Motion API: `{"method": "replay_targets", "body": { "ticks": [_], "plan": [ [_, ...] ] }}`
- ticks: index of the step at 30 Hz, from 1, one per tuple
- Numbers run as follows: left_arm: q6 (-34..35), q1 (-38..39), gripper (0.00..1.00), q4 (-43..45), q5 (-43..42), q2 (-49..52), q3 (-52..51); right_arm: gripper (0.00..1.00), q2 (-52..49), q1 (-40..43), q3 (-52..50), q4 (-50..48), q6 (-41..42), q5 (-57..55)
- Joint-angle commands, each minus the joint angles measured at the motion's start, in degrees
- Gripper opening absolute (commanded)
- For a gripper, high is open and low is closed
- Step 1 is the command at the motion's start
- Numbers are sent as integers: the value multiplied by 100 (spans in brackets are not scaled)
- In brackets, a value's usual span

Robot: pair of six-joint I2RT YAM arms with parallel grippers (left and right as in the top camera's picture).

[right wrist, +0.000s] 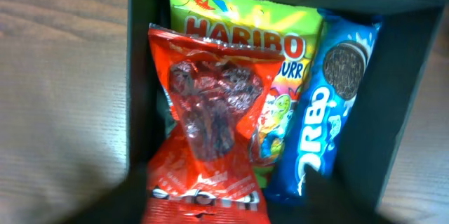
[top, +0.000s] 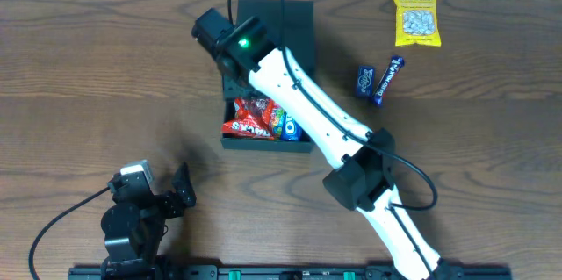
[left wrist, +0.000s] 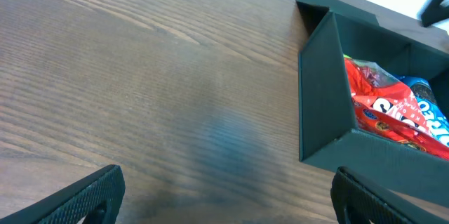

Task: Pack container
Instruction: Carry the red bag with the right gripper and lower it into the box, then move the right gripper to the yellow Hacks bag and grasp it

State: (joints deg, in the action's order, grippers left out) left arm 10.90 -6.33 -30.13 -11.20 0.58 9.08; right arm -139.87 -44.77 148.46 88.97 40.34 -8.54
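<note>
The dark teal container (top: 263, 144) lies open at the middle of the table, its flap lid (top: 294, 17) folded back on the far side. Inside are a red snack packet (right wrist: 207, 119), a green Haribo bag (right wrist: 280, 48) and a blue Oreo pack (right wrist: 330, 104). My right gripper (right wrist: 217, 185) hangs over the container with its fingers spread either side of the red packet's near end. The overhead view hides its fingers under the wrist (top: 230, 43). My left gripper (left wrist: 224, 196) is open and empty, low over the table left of the container (left wrist: 323, 97).
A yellow snack bag (top: 414, 15) lies at the far right. A small dark blue packet (top: 365, 79) and a dark blue bar (top: 389, 79) lie right of the container. The right arm (top: 316, 113) crosses over the container.
</note>
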Motion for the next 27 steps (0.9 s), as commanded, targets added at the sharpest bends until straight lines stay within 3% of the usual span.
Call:
{"method": "replay_targets", "body": {
  "ticks": [1, 6, 19, 27],
  "plan": [
    [-17, -2, 95, 0, -22, -33, -79, 16, 87, 138, -7, 2, -1333, 592],
    [-17, -2, 95, 0, -22, -33, -79, 2, 85, 90, -216, 52, -1606, 901],
    [-17, -2, 95, 0, -22, -33, -79, 2, 85, -17, -2015, -1023, -1919, 1180],
    [-17, -2, 95, 0, -22, -33, -79, 1, 210, 37, -1926, -962, -2269, 1134]
  ]
}}
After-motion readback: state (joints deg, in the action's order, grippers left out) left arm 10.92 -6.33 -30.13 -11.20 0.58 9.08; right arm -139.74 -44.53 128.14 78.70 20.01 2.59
